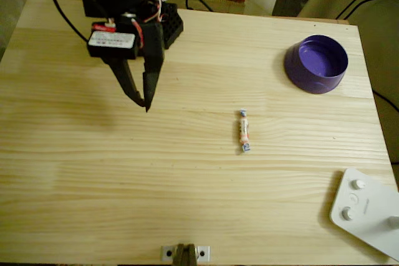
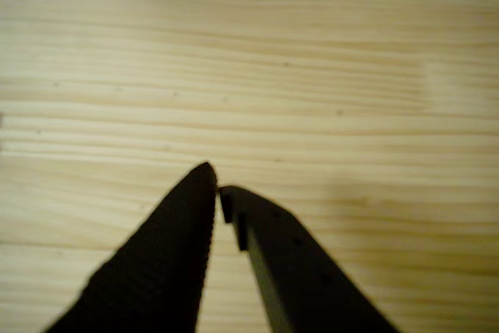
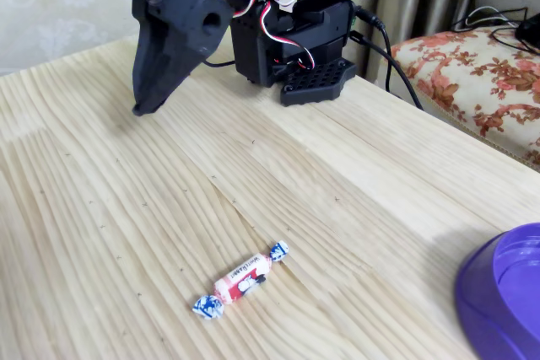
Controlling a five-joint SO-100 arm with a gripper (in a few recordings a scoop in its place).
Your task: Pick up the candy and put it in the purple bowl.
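A pale wooden table (image 1: 187,179) carries a black robot arm (image 3: 278,14) at its far edge in the overhead view. The purple bowl (image 1: 316,64) sits near the upper right corner, a white device (image 1: 366,211) at the lower right. The gripper (image 1: 145,103) hangs above bare wood at upper left, its fingers (image 2: 164,271) nearly pressed together, pinching nothing. The candy (image 1: 244,131) lies alone mid-table, well apart from both bowl and gripper.

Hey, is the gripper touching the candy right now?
Apart. In the overhead view the gripper hangs with its tips together at upper left, and bare wood lies between it and the candy at the table's middle.
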